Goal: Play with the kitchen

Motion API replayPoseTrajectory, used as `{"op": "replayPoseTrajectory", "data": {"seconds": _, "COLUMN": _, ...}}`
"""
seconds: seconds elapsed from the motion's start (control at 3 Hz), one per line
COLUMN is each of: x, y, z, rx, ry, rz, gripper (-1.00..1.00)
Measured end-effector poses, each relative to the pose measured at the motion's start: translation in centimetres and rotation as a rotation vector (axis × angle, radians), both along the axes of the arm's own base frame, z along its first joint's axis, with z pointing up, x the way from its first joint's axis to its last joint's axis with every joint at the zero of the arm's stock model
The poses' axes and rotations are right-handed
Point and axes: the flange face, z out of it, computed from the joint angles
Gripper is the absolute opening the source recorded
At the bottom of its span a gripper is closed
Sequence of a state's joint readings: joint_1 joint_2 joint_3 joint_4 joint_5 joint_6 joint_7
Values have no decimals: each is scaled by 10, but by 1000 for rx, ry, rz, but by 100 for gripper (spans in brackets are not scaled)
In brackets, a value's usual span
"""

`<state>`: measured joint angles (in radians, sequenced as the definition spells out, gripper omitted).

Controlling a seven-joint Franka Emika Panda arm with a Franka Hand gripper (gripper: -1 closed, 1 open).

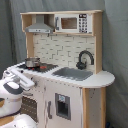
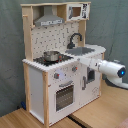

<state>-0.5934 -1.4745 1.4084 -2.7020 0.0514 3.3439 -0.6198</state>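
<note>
White and light wood, the kitchen (image 2: 60,65) stands on a wooden tabletop (image 2: 30,119) against a grey backdrop (image 2: 112,25) in both exterior views. I see my arm (image 2: 111,68) reaching in from the second exterior view's right, its gripper (image 2: 80,60) at the counter's front edge near the knobs (image 2: 65,73); I cannot tell whether the fingers are parted. A small pot (image 2: 50,56) sits on the stovetop (image 2: 56,59), beside the sink (image 1: 73,73) and faucet (image 1: 84,59). Open tabletop lies before the oven door (image 2: 65,95).

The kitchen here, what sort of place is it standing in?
Probably a lab or studio test setup, not a home: the toy kitchen stands on a wooden table before a plain grey curtain, with a white robot arm beside it.
</note>
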Motion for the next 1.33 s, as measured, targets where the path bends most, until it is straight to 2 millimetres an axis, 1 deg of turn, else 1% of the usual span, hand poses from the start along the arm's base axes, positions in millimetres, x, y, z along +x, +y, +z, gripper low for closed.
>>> {"op": "replayPoseTrajectory", "data": {"seconds": 0.67, "x": 5, "y": -18, "z": 51, "rx": -53, "ry": -43, "rz": -28, "gripper": 100}}
{"op": "replayPoseTrajectory", "data": {"seconds": 1.0, "x": 10, "y": -34, "z": 76, "rx": -97, "ry": -54, "rz": -57, "gripper": 100}}
{"op": "replayPoseTrajectory", "data": {"seconds": 1.33, "x": 17, "y": -45, "z": 93, "rx": -153, "ry": -44, "rz": -76, "gripper": 100}}
